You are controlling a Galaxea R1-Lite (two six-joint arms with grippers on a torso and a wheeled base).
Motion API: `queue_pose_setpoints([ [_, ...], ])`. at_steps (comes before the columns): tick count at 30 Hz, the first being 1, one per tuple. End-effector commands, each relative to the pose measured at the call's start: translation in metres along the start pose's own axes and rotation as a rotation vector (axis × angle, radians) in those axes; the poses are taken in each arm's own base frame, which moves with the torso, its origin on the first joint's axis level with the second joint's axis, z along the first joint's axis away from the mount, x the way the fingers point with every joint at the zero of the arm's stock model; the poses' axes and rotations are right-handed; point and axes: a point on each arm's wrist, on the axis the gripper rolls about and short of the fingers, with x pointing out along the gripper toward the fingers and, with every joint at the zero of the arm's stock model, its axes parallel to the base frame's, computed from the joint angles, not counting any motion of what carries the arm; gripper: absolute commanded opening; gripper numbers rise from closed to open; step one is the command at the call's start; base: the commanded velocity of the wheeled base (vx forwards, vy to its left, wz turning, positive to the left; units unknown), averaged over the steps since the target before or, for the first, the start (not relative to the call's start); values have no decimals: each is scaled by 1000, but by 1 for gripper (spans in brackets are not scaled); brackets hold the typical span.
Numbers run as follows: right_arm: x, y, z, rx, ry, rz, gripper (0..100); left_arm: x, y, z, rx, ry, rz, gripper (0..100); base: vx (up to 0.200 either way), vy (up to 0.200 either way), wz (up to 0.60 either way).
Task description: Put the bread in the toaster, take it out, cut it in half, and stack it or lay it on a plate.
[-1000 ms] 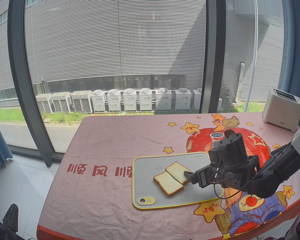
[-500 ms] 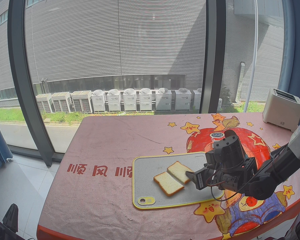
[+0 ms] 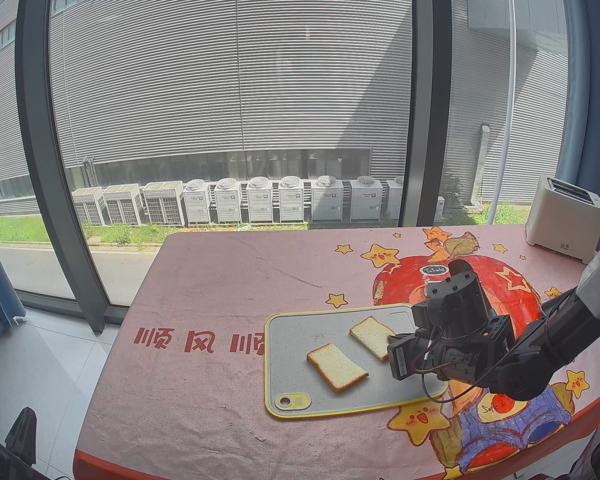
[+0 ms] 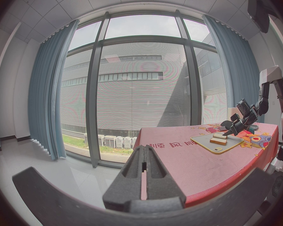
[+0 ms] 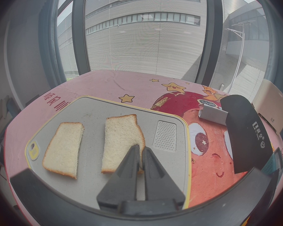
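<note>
**A:** Where is the bread?

**B:** It is in 2 pieces on the grey plastic cutting board with the yellow rim [image 3: 293,341], which lies on the pink printed tablecloth [image 3: 213,281]. The held half-slice of white bread with a tan crust [image 5: 121,142] is toward the robot's right. It is apart from the second half-slice [image 5: 64,148], which lies flat near the board's yellow tab.

**A:** And the grippers?

**B:** The right gripper [image 5: 139,151] has its black fingers pinched narrow on the crust edge of the held half-slice. I cannot tell whether that piece is clear of the board. The left gripper [image 4: 143,148] hangs well off the table, fingers pressed together, holding nothing.

**A:** How will the bread handle?

**B:** I'd say it is light and soft, and likely to sag from 1 edge. A hard squeeze would dent or tear the crumb. The crust looks firmer, so that is the place to grip, with a deep enough bite that it cannot slide out.

**A:** Anything nearby?

**B:** A black broad-bladed knife with a pale handle [image 5: 246,132] lies on the cloth beside the board. The white box-shaped toaster [image 3: 565,218] stands at the far right corner.
</note>
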Motion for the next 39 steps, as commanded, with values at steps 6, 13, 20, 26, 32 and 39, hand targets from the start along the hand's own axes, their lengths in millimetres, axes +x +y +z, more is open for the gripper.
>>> queue_pose_setpoints([
  [6,-11,4,7,7,-37,19,0,0,0,-5,-1,2,1,0,0,0,0],
  [13,-15,4,9,9,-50,21,0,0,0,-5,1,2,1,0,0,0,0],
  [20,-21,3,12,14,-65,22,0,0,0,-5,1,1,0,0,0,0,0],
  [26,-29,1,17,24,-98,14,0,0,0,-5,1,1,0,0,0,0,0],
  [32,-48,-4,22,35,-134,18,0,0,0,-5,1,1,0,0,0,0,0],
  [39,-65,-10,30,57,-193,20,0,0,0,-5,1,1,0,0,0,0,0],
])
